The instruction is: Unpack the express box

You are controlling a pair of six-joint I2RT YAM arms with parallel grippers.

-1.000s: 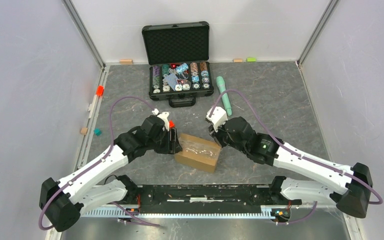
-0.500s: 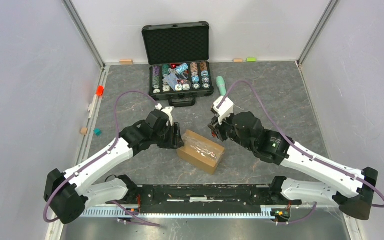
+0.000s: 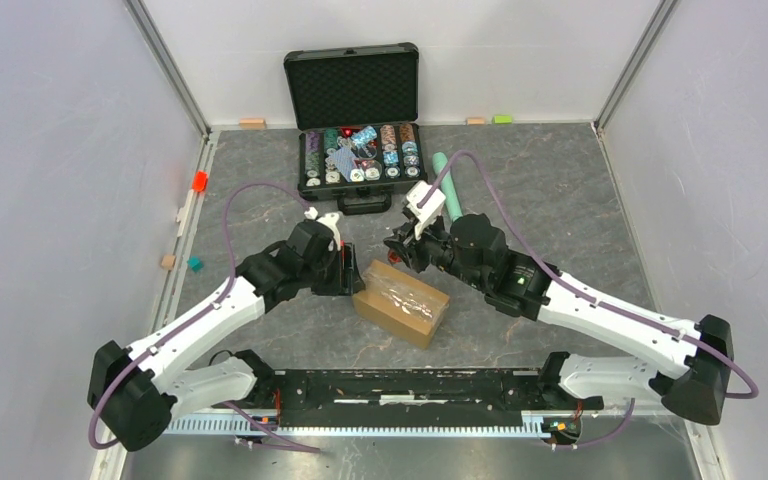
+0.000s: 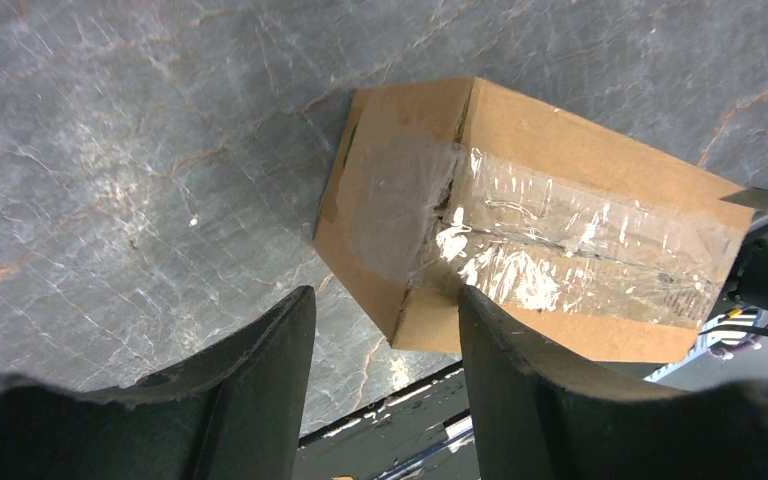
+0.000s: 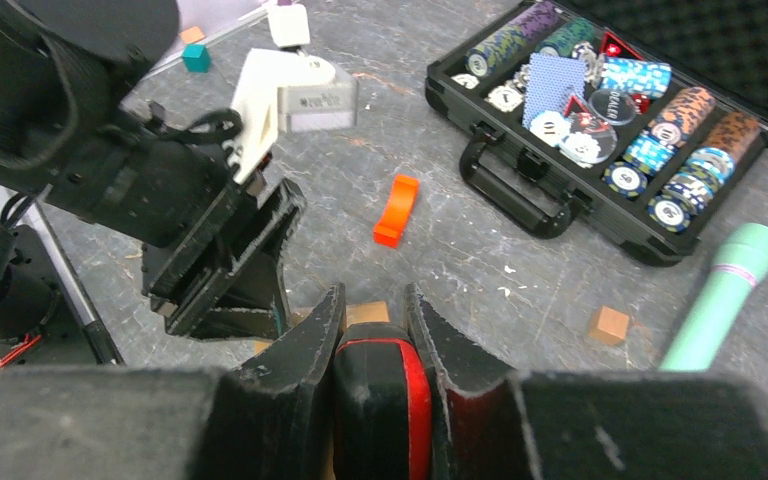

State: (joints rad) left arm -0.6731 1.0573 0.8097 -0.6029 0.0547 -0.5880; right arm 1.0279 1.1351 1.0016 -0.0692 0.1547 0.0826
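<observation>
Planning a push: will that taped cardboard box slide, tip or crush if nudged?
The express box lies flat and low, so it likely slides rather than tips. Its glossy tape may be slippery. Cardboard probably dents if squeezed.

"DEALER" on the clear round button (image 5: 608, 108) in the poker chip case (image 5: 615, 235); nothing else legible.

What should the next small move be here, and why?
Probably lower the right gripper, shut on a red-and-black tool, toward the tape on the express box. The box is taped shut, and the open left gripper sits at its end, seemingly ready to brace it.
</observation>
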